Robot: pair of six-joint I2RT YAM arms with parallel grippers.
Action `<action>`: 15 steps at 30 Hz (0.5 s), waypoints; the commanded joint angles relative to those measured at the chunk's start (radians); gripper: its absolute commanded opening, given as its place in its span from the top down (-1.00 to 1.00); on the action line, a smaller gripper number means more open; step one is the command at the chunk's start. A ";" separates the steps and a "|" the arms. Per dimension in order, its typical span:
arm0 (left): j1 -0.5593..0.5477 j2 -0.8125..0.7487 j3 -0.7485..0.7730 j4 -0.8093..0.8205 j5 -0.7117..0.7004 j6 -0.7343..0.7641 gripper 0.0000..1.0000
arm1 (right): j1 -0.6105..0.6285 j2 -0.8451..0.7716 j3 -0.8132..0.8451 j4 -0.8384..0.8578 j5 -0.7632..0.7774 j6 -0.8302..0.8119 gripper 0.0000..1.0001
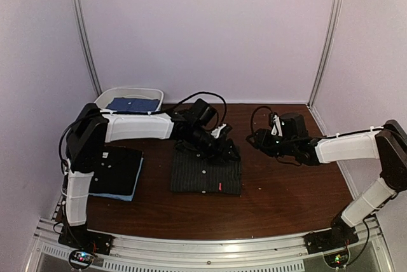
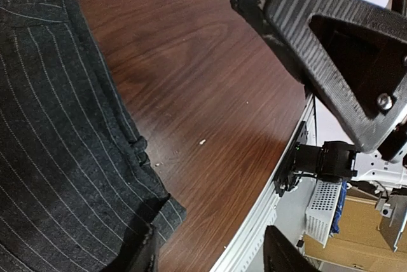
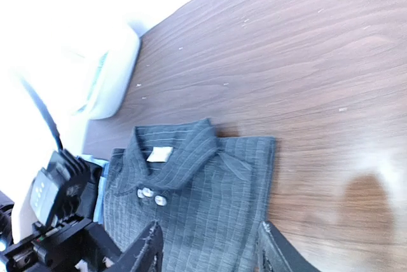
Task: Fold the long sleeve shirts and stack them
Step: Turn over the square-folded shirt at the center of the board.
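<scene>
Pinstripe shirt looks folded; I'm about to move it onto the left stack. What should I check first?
1. Pinstripe shirt folded, flat on the table: ok.
2. Left pincer open, nothing held: ok.
3. Left pincer clear of the cloth: cannot tell.
4. Right pincer open, empty: ok.
5. Black shirt at left, the landing spot, lies flat: ok.

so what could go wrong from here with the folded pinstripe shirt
The left gripper is open at the far edge of the folded pinstripe shirt; moving off, a finger could catch cloth and spoil the fold. The right gripper is close beside it, so the two might bump. Carrying the shirt to the stack could let it unfold.
</scene>
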 commanded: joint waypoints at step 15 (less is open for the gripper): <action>0.218 -0.389 -0.444 -0.064 -0.348 0.083 -0.15 | 0.147 0.101 0.043 -0.158 -0.009 -0.133 -0.06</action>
